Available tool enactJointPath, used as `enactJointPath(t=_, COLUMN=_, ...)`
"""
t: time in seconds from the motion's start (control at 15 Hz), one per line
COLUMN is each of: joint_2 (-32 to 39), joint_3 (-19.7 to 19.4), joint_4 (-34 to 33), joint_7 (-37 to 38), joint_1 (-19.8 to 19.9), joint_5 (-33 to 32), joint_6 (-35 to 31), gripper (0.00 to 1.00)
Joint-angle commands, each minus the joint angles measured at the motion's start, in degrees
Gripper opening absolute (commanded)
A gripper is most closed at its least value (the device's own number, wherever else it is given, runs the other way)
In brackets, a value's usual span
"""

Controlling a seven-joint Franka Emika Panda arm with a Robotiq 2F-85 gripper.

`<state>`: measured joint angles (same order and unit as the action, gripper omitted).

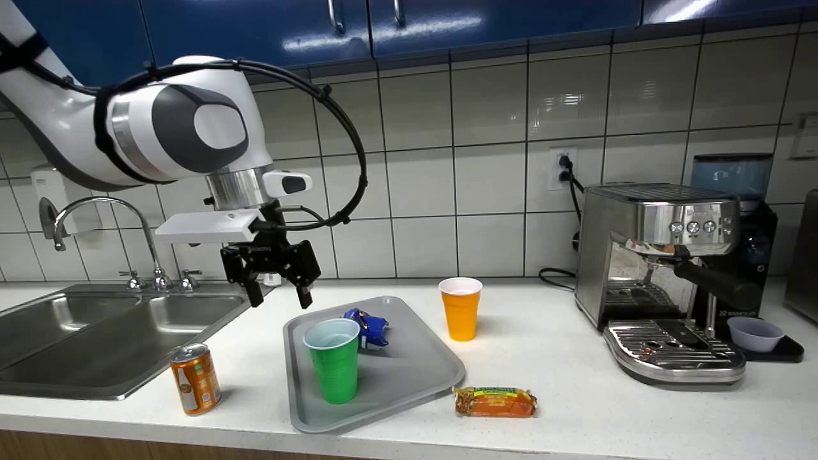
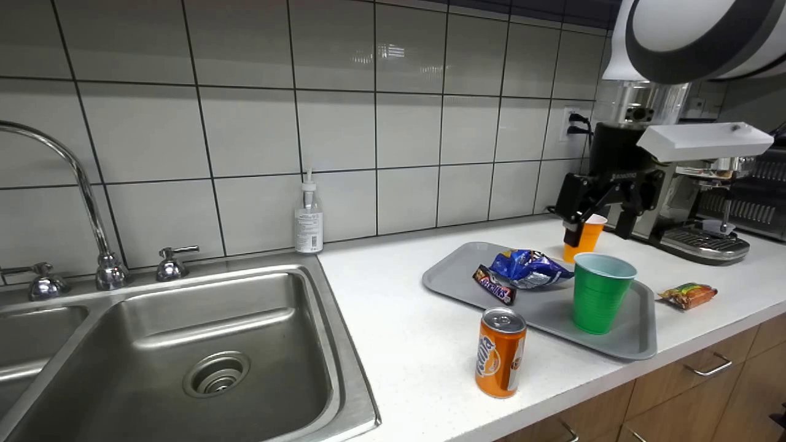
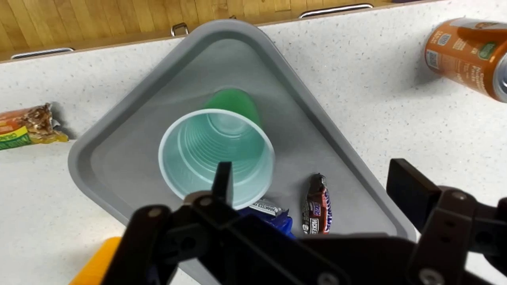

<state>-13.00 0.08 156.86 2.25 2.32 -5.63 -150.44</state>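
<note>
My gripper [image 1: 280, 298] hangs open above the counter by the back of a grey tray [image 1: 409, 367], with nothing between its fingers. On the tray stands an upright green cup [image 1: 337, 374], pale inside. One finger [image 3: 224, 178] overlaps the cup's rim in the wrist view, but the exterior views show the gripper higher up. Behind the cup lies a crumpled blue packet [image 2: 528, 269]. A small dark Snickers bar [image 3: 318, 208] rests beside that packet, below the gap between the jaws. Part of the blue packet is hidden by the gripper in the wrist view.
An orange can [image 2: 500, 359] stands between tray and sink [image 2: 245, 405]. Beyond the tray are an upright orange cup [image 1: 461, 313] and an orange-wrapped bar [image 1: 495, 402]. A steel coffee machine [image 1: 658, 223], faucet [image 1: 137, 223] and soap bottle [image 2: 309, 221] stand near the tiled wall.
</note>
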Motion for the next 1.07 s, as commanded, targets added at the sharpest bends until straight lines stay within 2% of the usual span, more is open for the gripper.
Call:
enactJointPath(t=0.0, joint_2=4.55, joint_3=0.58, joint_4=-1.42, joint_7=3.32, joint_1=1.46, joint_5=-2.79, joint_6=-2.48, gripper=1.00)
enactJointPath(t=0.6, joint_2=12.51, joint_3=-0.47, joint_4=-5.34, joint_7=10.03, joint_1=1.72, joint_5=-9.16, joint_6=-4.96, gripper=1.00)
enactJointPath(t=1.0, joint_2=16.46, joint_3=-1.94, joint_4=-8.58, joint_7=12.23, joint_1=0.65, joint_5=-10.66, joint_6=-4.43, gripper=1.00)
